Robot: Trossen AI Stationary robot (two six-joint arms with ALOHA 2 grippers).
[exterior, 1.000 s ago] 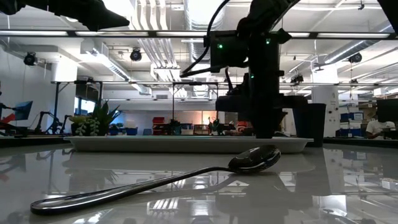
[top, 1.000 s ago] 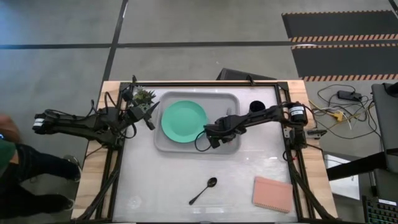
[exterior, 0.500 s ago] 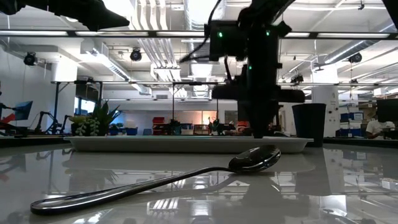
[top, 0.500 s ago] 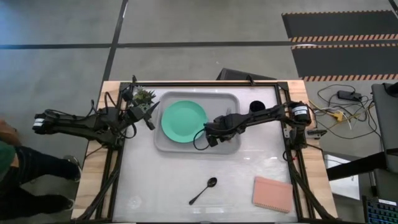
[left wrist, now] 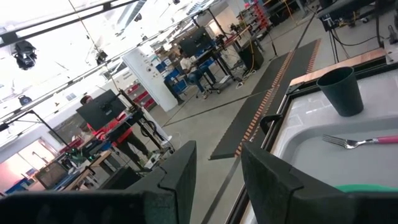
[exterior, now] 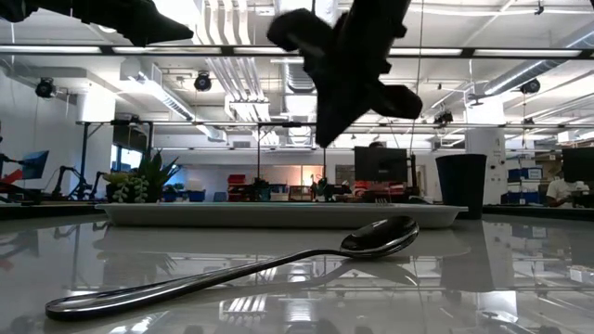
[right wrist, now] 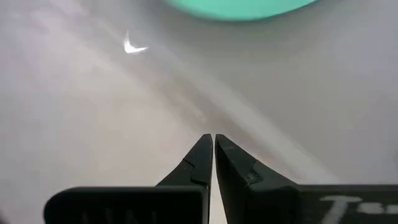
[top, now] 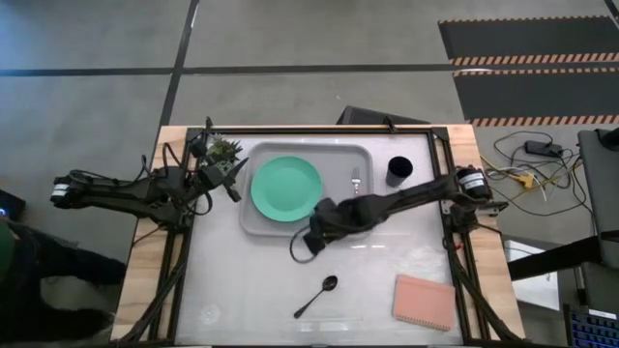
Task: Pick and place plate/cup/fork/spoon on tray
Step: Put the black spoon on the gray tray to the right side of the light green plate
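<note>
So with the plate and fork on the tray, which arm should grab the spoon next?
Right. The right gripper, fingers shut and empty, hangs just off the tray's front edge, not far from the spoon on the bare table. The left gripper sits beside the tray's far left side, farther away.

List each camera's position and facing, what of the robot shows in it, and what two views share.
High view: overhead, looking straight down; both arms show, the right gripper over the tray's near rim.
Low view: at tabletop height, looking level past the spoon into the room; the right arm hangs above.
Left wrist view: past the open left gripper toward the cup and fork.
Right wrist view: past shut fingers, down at the tray and plate.
High and left wrist views share cup and fork.
</note>
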